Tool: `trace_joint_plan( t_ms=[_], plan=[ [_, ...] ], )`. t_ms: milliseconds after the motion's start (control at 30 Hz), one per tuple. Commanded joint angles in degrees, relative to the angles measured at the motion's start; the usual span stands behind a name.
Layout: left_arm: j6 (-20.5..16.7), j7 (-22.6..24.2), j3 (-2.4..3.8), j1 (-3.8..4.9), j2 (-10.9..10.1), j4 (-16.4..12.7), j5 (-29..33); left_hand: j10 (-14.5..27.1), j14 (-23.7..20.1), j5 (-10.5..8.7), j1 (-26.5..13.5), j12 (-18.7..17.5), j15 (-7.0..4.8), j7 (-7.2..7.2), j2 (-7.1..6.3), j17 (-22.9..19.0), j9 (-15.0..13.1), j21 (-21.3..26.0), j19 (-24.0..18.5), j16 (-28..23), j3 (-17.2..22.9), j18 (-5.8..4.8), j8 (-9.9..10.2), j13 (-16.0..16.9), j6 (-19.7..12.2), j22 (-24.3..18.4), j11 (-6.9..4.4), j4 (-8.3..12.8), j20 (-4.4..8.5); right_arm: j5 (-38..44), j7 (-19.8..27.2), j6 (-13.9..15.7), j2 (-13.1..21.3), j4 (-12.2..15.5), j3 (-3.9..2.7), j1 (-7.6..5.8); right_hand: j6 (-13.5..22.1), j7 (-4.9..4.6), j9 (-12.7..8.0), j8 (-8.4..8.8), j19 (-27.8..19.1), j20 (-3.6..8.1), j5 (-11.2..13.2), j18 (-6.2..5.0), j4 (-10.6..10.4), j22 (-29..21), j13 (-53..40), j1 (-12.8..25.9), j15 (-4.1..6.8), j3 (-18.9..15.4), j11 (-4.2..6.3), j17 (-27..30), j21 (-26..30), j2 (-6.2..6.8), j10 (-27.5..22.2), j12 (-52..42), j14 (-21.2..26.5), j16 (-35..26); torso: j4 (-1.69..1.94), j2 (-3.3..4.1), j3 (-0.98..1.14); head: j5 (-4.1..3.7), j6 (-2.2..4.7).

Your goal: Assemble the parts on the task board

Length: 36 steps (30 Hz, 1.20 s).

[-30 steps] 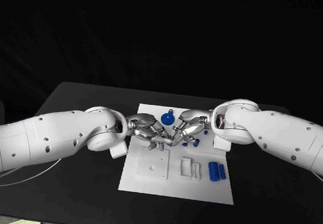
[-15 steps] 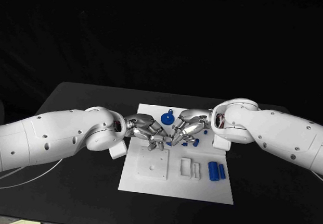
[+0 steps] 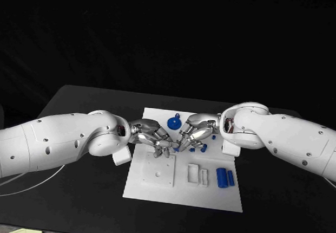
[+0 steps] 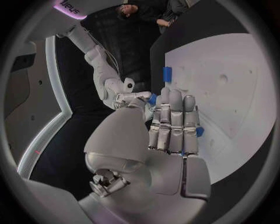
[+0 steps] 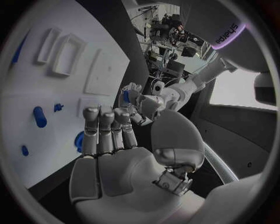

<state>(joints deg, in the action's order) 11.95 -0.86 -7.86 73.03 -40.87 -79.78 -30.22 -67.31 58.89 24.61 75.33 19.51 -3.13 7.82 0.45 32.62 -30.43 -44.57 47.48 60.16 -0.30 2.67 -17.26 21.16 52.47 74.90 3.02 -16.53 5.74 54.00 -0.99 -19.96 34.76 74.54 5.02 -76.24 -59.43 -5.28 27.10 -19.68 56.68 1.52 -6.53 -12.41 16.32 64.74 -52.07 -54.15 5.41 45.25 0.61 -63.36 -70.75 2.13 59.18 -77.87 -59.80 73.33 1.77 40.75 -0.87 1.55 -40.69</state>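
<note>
The white task board (image 3: 155, 187) lies mid-table. My left hand (image 3: 152, 136) and right hand (image 3: 196, 133) meet fingertip to fingertip over its far half. The left hand (image 5: 142, 101) pinches a small blue part (image 5: 125, 95) between thumb and fingertips, also seen as the blue part (image 4: 153, 99). The right hand (image 4: 127, 96) hovers beside that part with straight fingers and its thumb held apart, gripping nothing that I can see. A round blue part (image 3: 175, 120) stands at the board's far edge. Two blue cylinders (image 3: 225, 177) lie at the board's right side.
Small blue pegs (image 5: 39, 116) stand in the board under the right hand. Two raised white frames (image 3: 198, 174) sit on the board near the cylinders. A white block (image 3: 122, 158) on my left wrist shows off the board's left edge. Black table surrounds the board.
The left hand's fingers have risen and turned slightly. Everything else has stayed where it was.
</note>
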Motion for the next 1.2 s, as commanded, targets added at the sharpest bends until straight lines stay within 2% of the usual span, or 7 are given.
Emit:
trace_joint_plan(
  t_ms=[33,200,333,800,967,1200],
  plan=[
    [2.57,1.35,0.10,0.07,0.07,-0.11,0.85,-0.31,-0.14,0.05,-0.70,0.11,0.24,-0.01,-0.07,0.08,-0.04,0.12,-0.43,0.10,0.31,-0.14,0.17,0.10,-0.21,1.30,-0.10,-0.12,2.67,0.44,-0.37,-0.47,-0.07,-0.15,0.01,0.06,0.07,-0.38,0.17,-0.18,-0.42,-0.03,-0.36,-2.59,0.11,0.06,-0.10,-0.08,0.05,-0.38,-0.10,-0.08,-0.29,-0.73,-0.45,-0.28,0.48,0.28,0.02,0.02,-0.01,-0.07,-0.07],
    [1.73,1.59,0.11,0.07,-0.02,0.35,0.25,-0.56,-0.05,-0.49,-2.97,0.26,0.10,-0.01,-1.71,0.25,-0.02,-0.10,-0.28,0.50,0.70,-0.15,0.20,0.30,-0.21,1.25,-0.23,-0.20,2.81,0.44,-0.32,-0.80,-0.10,-0.16,0.01,0.06,0.08,-0.38,0.18,-0.18,-0.43,-0.04,-0.38,-2.59,0.12,0.06,-0.12,-0.10,0.04,-0.40,-0.10,-0.09,-0.30,-0.74,-0.46,-0.29,0.50,0.28,0.01,0.01,-0.01,-0.06,-0.18],
    [1.95,1.70,0.11,0.07,0.09,0.33,-0.02,-0.67,-0.10,-0.86,-4.18,0.34,0.03,-0.06,-2.16,0.32,-0.04,-0.17,-0.25,0.66,1.22,-0.14,0.16,0.41,-0.11,1.24,-0.30,-0.18,2.90,0.44,-0.29,-0.90,-0.20,-0.17,0.01,0.06,0.07,-0.38,0.18,-0.18,-0.45,-0.04,-0.39,-2.59,0.12,0.06,-0.13,-0.11,0.04,-0.41,-0.10,-0.10,-0.30,-0.75,-0.47,-0.29,0.50,0.29,0.02,0.02,0.01,-0.12,-0.15],
    [2.67,0.89,0.10,0.07,0.33,0.23,-2.05,-0.53,-0.30,-1.29,-2.86,0.30,-0.01,0.09,-1.58,0.41,0.08,-0.35,-0.47,0.87,2.63,-0.09,0.45,0.55,-0.61,1.30,-0.30,0.18,2.98,-0.32,-0.10,-1.14,-0.31,-0.11,0.01,0.07,0.08,-0.39,0.19,-0.17,-0.49,-0.06,-0.47,-2.59,0.11,0.06,-0.18,-0.11,0.02,-0.48,-0.11,-0.12,-0.32,-0.81,-0.50,-0.31,0.54,0.30,0.02,0.03,0.04,-0.05,-0.26],
    [3.03,0.72,0.10,0.06,0.42,0.24,-2.18,-0.49,-0.41,-1.77,-0.91,0.34,0.02,0.12,-0.49,0.47,0.04,-0.57,-0.66,1.03,3.32,-0.11,0.43,0.69,-0.63,1.31,-0.29,0.41,2.94,-0.53,-0.07,-1.28,-0.37,-0.11,0.00,0.07,0.08,-0.39,0.19,-0.17,-0.52,-0.08,-0.56,-2.59,0.12,0.06,-0.21,-0.10,0.02,-0.52,-0.11,-0.13,-0.33,-0.83,-0.52,-0.32,0.56,0.31,0.02,0.03,0.04,-0.02,-0.32],
    [3.31,0.74,0.10,0.06,0.65,0.14,-2.18,-0.46,-0.50,-1.97,0.95,0.36,0.03,0.08,0.08,0.49,-0.02,-0.75,-0.87,1.14,3.57,-0.15,0.35,0.81,-0.57,1.30,-0.28,0.62,2.91,-0.61,-0.10,-1.54,-0.58,-0.14,0.00,0.07,0.09,-0.40,0.20,-0.17,-0.55,-0.09,-0.65,-2.59,0.13,0.06,-0.24,-0.11,0.01,-0.57,-0.11,-0.15,-0.34,-0.87,-0.54,-0.33,0.58,0.32,0.00,0.01,0.04,-0.01,-0.35]
  ],
)
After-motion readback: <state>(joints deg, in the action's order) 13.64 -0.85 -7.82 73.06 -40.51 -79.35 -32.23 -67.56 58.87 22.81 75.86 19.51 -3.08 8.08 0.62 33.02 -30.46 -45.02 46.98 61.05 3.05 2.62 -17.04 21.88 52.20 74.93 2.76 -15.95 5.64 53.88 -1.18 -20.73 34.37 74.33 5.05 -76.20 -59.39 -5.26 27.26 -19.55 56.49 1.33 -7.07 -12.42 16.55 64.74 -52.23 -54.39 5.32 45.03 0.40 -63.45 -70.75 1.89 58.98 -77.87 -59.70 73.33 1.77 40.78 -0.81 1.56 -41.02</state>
